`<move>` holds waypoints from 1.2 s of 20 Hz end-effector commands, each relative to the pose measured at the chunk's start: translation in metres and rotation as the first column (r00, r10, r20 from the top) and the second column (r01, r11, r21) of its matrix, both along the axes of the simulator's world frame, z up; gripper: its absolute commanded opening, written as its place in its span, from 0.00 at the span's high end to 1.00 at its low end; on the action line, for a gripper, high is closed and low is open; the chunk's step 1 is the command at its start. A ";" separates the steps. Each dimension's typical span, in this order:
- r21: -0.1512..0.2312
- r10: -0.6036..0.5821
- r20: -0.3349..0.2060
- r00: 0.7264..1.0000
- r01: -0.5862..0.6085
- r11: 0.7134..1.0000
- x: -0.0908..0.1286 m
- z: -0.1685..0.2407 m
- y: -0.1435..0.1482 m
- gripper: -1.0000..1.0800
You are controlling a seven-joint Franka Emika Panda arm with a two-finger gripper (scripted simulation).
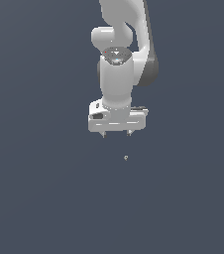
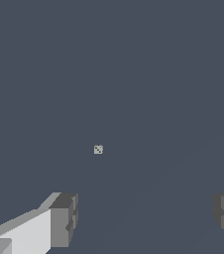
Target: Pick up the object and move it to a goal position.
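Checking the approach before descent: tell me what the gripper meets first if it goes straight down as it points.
Probably the tiny pale object: the open gripper points down, and the object sits almost straight below, slightly toward the exterior view's right; depth unclear.

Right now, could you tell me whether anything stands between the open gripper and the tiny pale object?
Nothing visible does. The gripper hangs open above the small pale object, apart from it, with only bare dark background between them in both views. No goal marker shows.

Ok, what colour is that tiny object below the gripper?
Pale grey-white with darker flecks, the object shows best in the wrist view.
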State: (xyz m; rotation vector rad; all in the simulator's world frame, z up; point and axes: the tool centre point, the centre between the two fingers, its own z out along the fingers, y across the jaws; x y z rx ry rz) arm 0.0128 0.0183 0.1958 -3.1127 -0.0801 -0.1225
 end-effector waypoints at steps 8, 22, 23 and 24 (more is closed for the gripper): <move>0.001 0.038 -0.021 0.999 -0.038 0.999 -0.003 -0.008 0.006 0.04; -0.003 0.045 -0.036 0.998 -0.046 0.999 0.000 -0.026 0.014 0.04; -0.004 0.044 -0.038 0.998 -0.044 0.999 0.001 -0.031 0.015 0.04; -0.005 0.042 -0.040 0.998 -0.042 0.999 0.002 -0.036 0.017 0.04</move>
